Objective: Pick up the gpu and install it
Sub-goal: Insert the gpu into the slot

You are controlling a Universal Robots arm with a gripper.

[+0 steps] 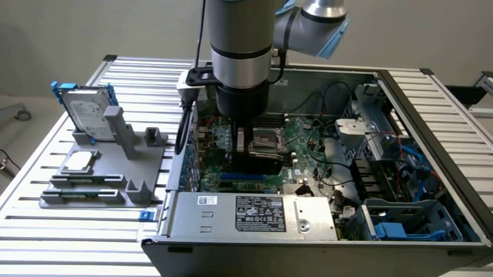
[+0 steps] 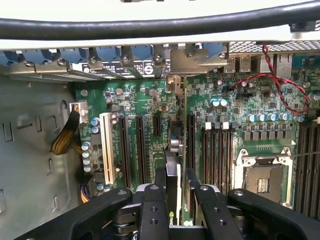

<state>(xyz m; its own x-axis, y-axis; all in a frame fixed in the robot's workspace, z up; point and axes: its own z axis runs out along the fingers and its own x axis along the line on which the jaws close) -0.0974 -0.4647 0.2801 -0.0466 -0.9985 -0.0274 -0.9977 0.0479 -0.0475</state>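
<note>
Reaching down into the open computer case (image 1: 324,245), the arm's gripper (image 1: 248,151) is holding the gpu (image 1: 262,164), jaws partly closed on the thin card. In the exterior view the card is hanging edge-down over the motherboard (image 1: 308,156), near the case's centre. The pick-up is judged done. The seating is judged unfinished, since the grip is not released and full insertion cannot be confirmed. At nine o'clock of the case, on the exterior view's left, a grey fixture (image 1: 92,184) is carrying a blue-framed hard drive (image 1: 86,112). At six o'clock the power supply (image 1: 254,213) is lying inside the case. Everything is resting on a slatted aluminium table (image 1: 77,231), with a plain pale wall (image 1: 77,29) behind.

In the wrist view the black fingers (image 2: 152,210) are pinching the gpu (image 2: 173,172) seen edge-on. It is standing upright among the black expansion slots (image 2: 141,150), in line with the rear bracket openings. The empty CPU socket (image 2: 262,180) is sitting well apart from it. A black cable (image 2: 150,27) is crossing close to the lens.
</note>
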